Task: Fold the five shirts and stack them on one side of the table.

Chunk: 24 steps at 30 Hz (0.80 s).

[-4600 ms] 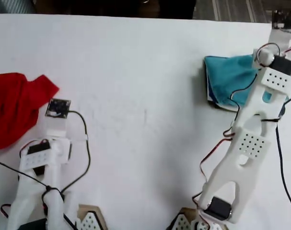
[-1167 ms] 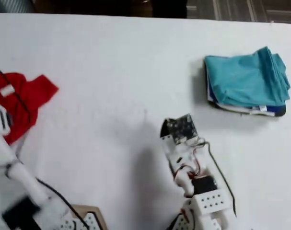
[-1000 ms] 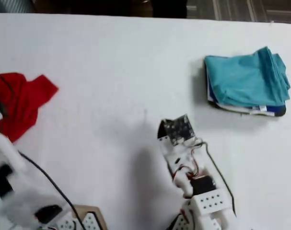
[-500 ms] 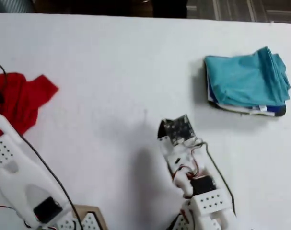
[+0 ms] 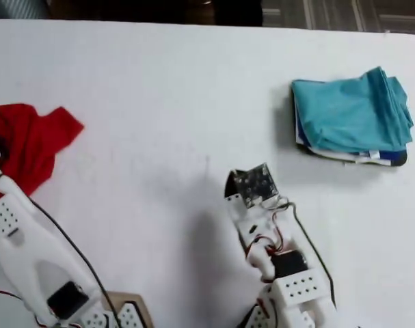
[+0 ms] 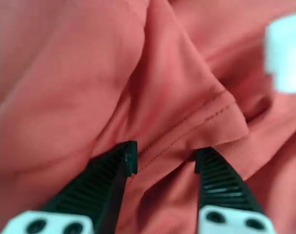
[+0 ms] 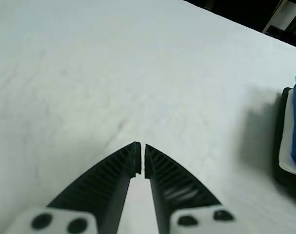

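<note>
A crumpled red shirt (image 5: 33,147) lies at the table's left edge. The left arm (image 5: 19,239) stretches over its near-left part. My left gripper (image 6: 162,158) is open and down on the red shirt (image 6: 89,73), with a stitched hem fold lying between its black fingers (image 6: 121,158). A stack of folded shirts (image 5: 351,116), teal on top, sits at the far right. My right gripper (image 7: 140,158) is shut and empty, low over bare table at front centre, on the right arm (image 5: 262,219). The stack's edge (image 7: 291,131) shows beside it.
The white table (image 5: 166,89) stretches between the red shirt and the stack. A blurred white patch (image 6: 284,58) sits on the red cloth. Cables trail from both arms near the front edge.
The left arm has swung out over the red shirt's left part and settled there. The right arm, earlier at the stack, has drawn back to front centre and holds still.
</note>
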Available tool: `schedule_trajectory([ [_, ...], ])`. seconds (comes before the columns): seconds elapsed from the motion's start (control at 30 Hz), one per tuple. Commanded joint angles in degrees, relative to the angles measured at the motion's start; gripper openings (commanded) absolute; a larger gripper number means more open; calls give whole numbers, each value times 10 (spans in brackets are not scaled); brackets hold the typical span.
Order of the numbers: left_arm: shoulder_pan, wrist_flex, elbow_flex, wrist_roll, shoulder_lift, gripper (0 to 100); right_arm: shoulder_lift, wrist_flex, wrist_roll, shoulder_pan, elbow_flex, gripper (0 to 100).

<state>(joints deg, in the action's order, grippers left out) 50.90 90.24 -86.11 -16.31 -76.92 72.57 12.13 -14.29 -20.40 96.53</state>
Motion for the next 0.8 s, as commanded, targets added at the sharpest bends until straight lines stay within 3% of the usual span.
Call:
schedule_trajectory([
  [0.0,11,8,-14,-77,-5,128,7,-12,0,-7,6,25],
  [0.07,4,23,-14,-98,4,5,7,-11,0,-18,6,25],
  [0.1,-1,37,-14,-94,15,43,7,-10,0,-24,6,25],
  [0.37,-98,116,-14,-57,157,26,7,-8,0,-25,6,25],
  [0.77,-278,123,35,18,405,26,7,-10,0,-23,6,25],
])
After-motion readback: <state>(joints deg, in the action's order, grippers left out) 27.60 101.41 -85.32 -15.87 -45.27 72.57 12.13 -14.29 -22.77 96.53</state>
